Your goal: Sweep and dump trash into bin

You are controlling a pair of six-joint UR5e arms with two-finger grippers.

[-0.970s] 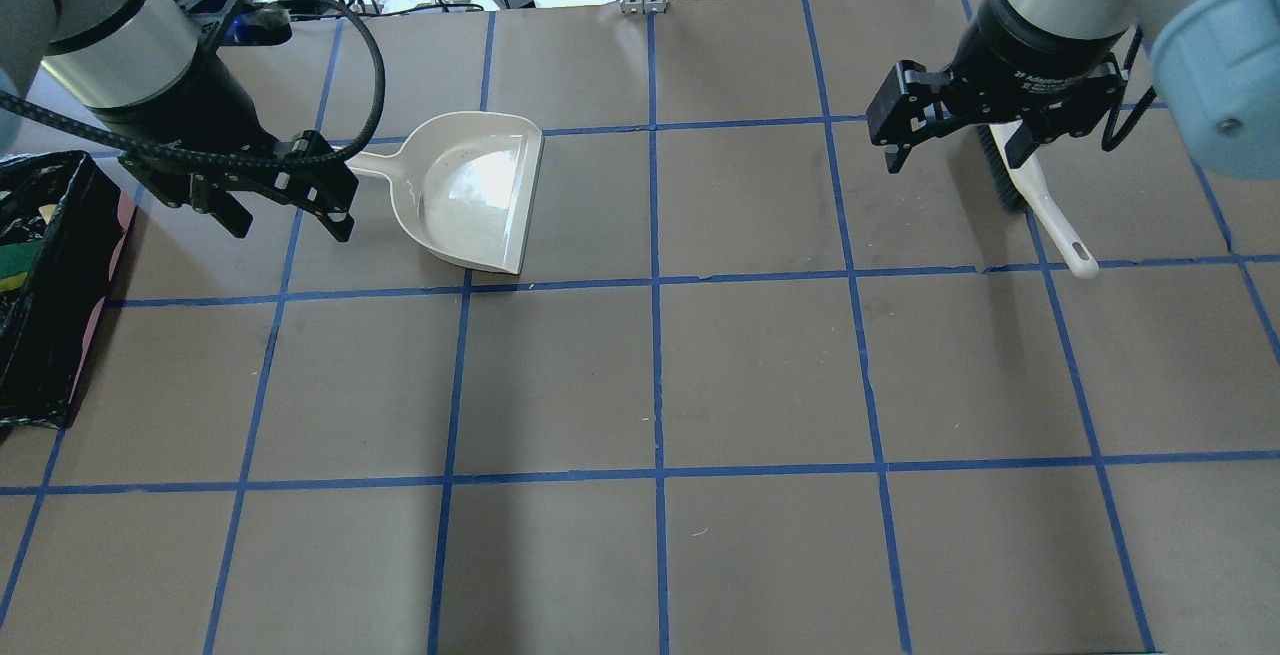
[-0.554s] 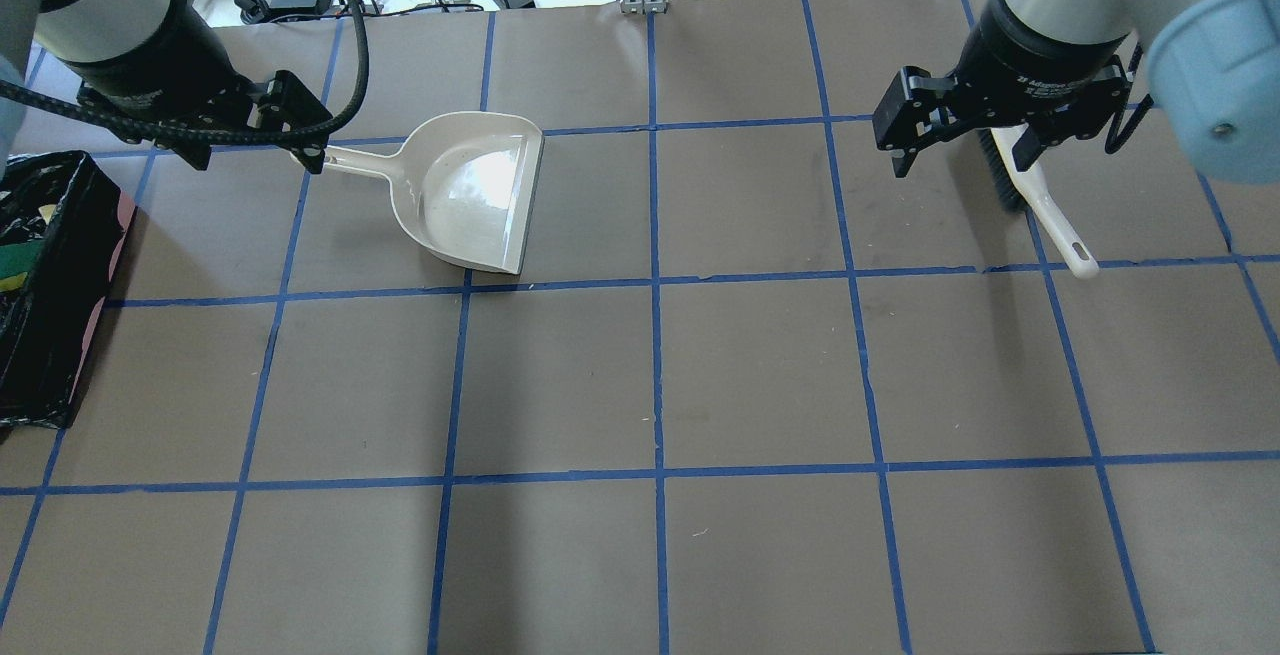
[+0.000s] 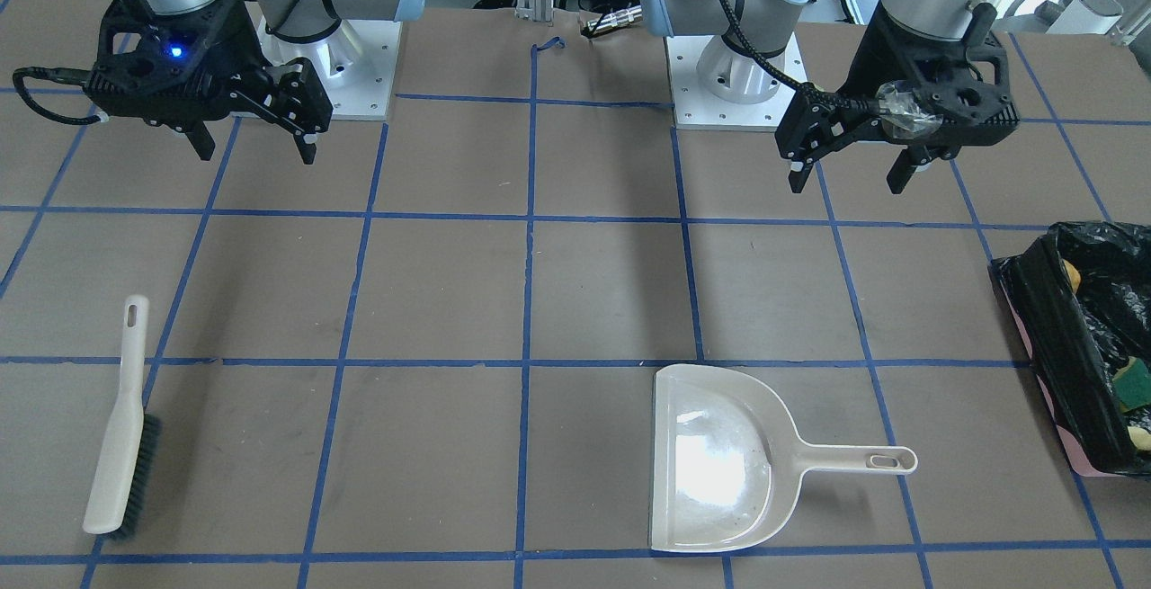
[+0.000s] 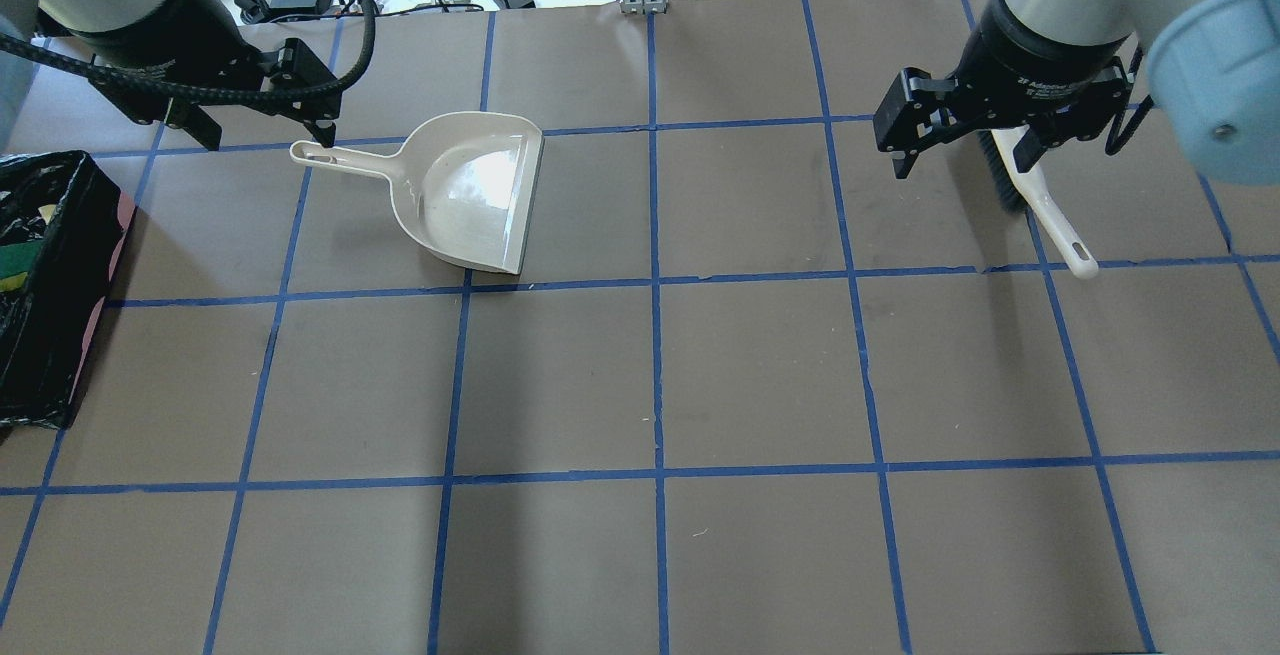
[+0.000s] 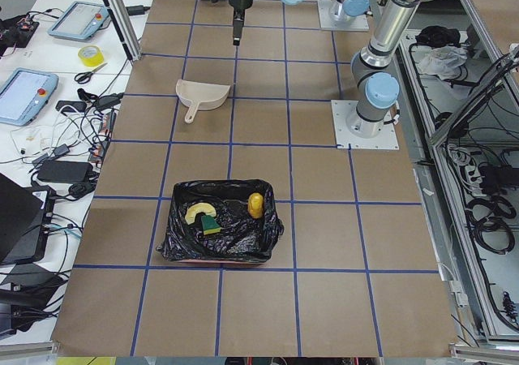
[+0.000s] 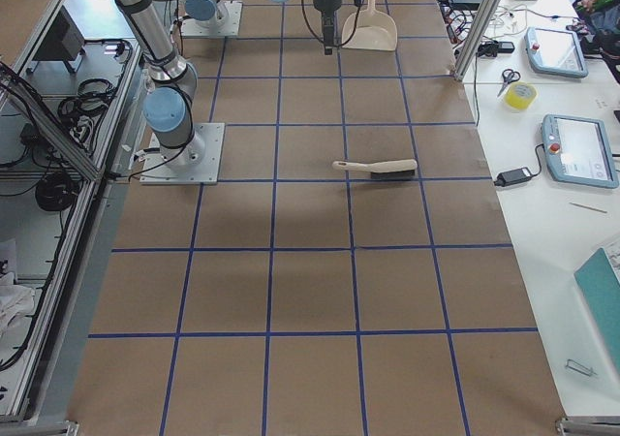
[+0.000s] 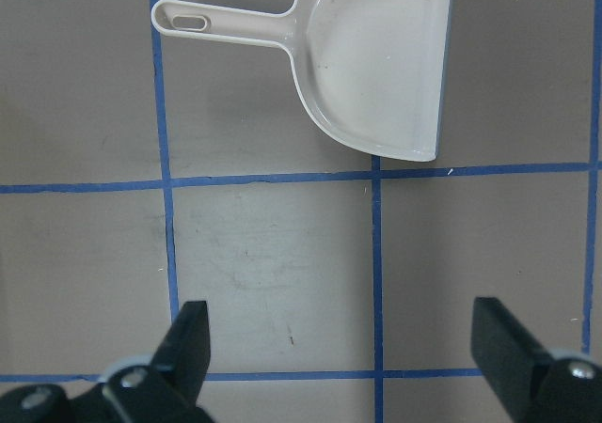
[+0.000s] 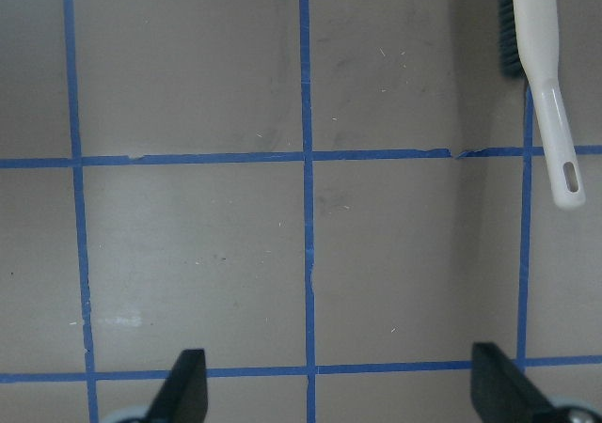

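At robot's left end of the table [image 3: 593, 301]: bin [image 3: 1025, 301], all the trash [image 5: 212, 215] inside it. Potato-like lump [image 5: 255, 205] sits at the robot-side end, sponge wedge [image 5: 211, 224] and pale crescent slice [image 5: 197, 212] touching each other toward the operator side. No loose pieces visible on the table in any view.

Bin's long axis runs robot-to-operator, across the table's depth.

Left gripper [image 3: 845, 186]: jaws spread wide, nothing in them, hanging above the table. It's the nearer arm to the bin, which lies off to its left and toward the operators.

Right gripper [image 3: 256, 156]: also wide and empty, well apart from the bin at the far end.

Dustpan [image 3: 719, 459] lies flat and empty, operator side of the left gripper. Long axis runs along the table, handle pointing at the bin, mouth toward centre.

Brush [image 3: 117, 445] lies flat, operator side of the right gripper. Long axis runs across the table, handle end toward the robot, bristles toward the operators.

My read: sweep and dump done, both tools parked, no grasp pending.
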